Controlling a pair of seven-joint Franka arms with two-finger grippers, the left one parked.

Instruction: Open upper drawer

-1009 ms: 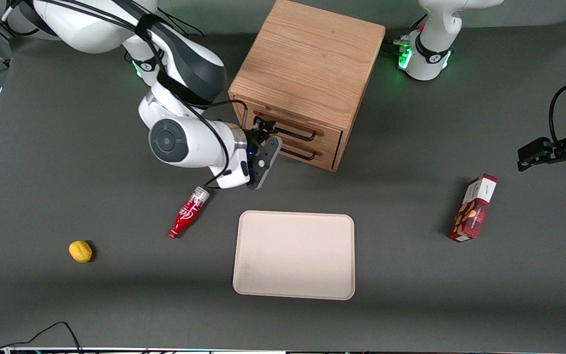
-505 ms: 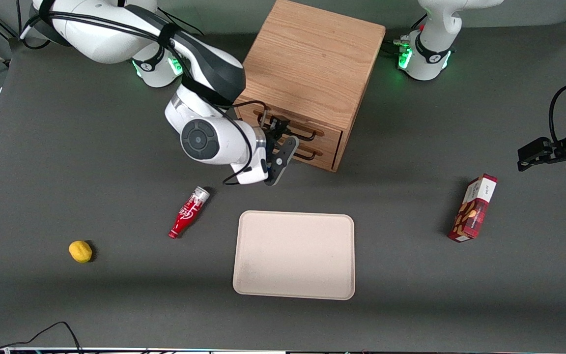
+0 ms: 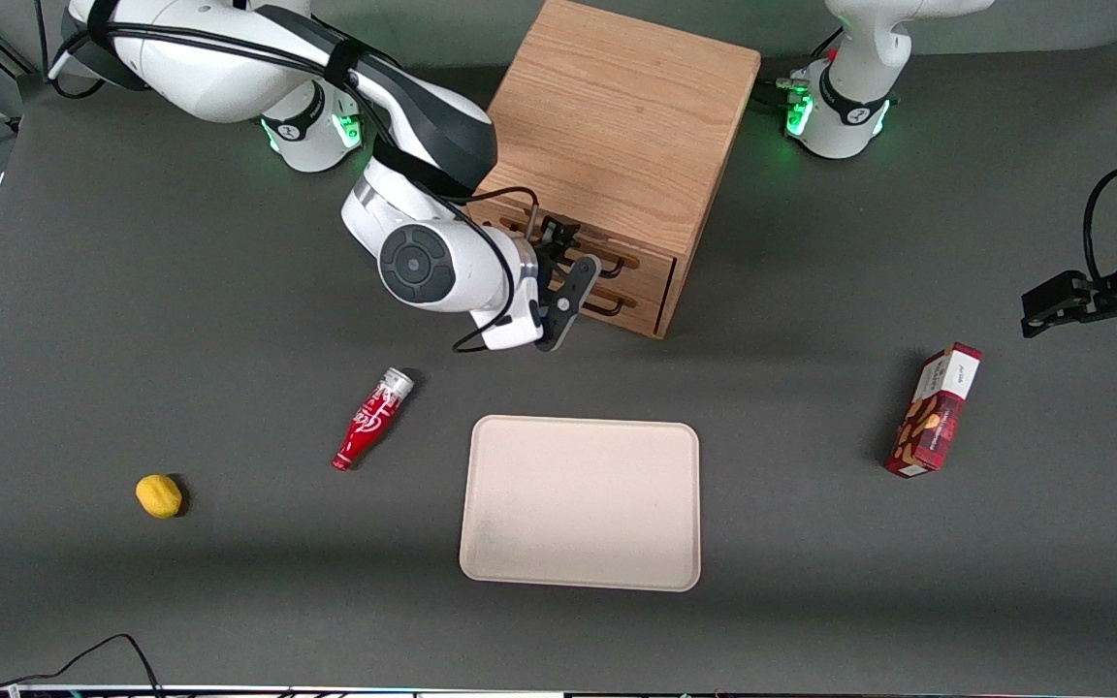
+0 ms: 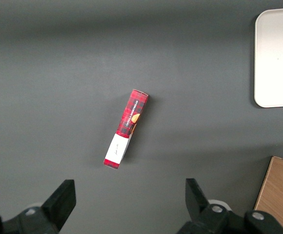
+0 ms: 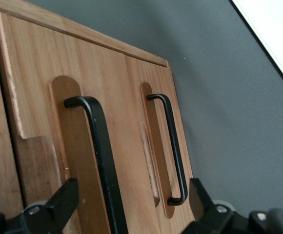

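The wooden cabinet (image 3: 617, 116) stands at the back of the table with both drawers shut. The upper drawer (image 3: 651, 264) (image 5: 34, 92) carries a wide black wire handle (image 3: 614, 260) (image 5: 98, 141). Beneath it is the lower drawer (image 3: 644, 296) (image 5: 131, 97) with its own handle (image 5: 173, 146). My gripper (image 3: 570, 260) (image 5: 131, 214) hovers open just in front of the drawer fronts. Its fingers (image 5: 56, 207) straddle the upper handle's bar without touching it, and the lower handle also lies between them.
A beige tray (image 3: 580, 502) (image 4: 278, 58) lies nearer the camera than the cabinet. A red bottle (image 3: 371, 419) and a lemon (image 3: 159, 495) lie toward the working arm's end. A red snack box (image 3: 935, 411) (image 4: 126, 128) lies toward the parked arm's end.
My arm has swung in toward the cabinet, carrying the open gripper along the drawer fronts to the upper handle. The drawers have not moved.
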